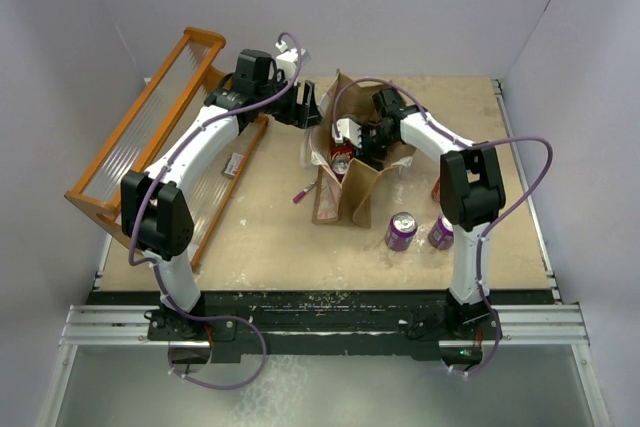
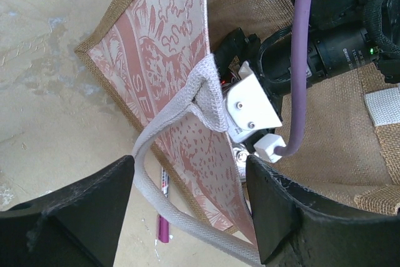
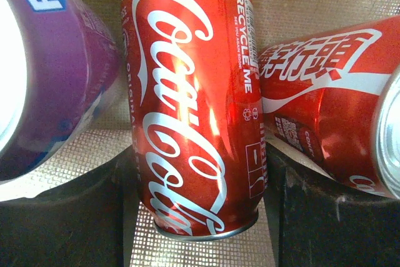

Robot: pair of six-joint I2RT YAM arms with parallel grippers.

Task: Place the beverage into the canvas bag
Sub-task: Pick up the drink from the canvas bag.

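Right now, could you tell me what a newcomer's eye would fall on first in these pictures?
The red Coca-Cola can fills the right wrist view, sitting between that arm's jaws inside the canvas bag, with a purple can to one side and another red can to the other. From above, the orange rack stands out at the left edge of the table, and two more purple cans stand near the bag.

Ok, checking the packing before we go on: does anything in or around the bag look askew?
Yes. Inside the bag, a Coca-Cola can appears to lie on its side between a purple can and a second red can slanted next to it, all jumbled. A pink pen lies loose on the table beside the bag.
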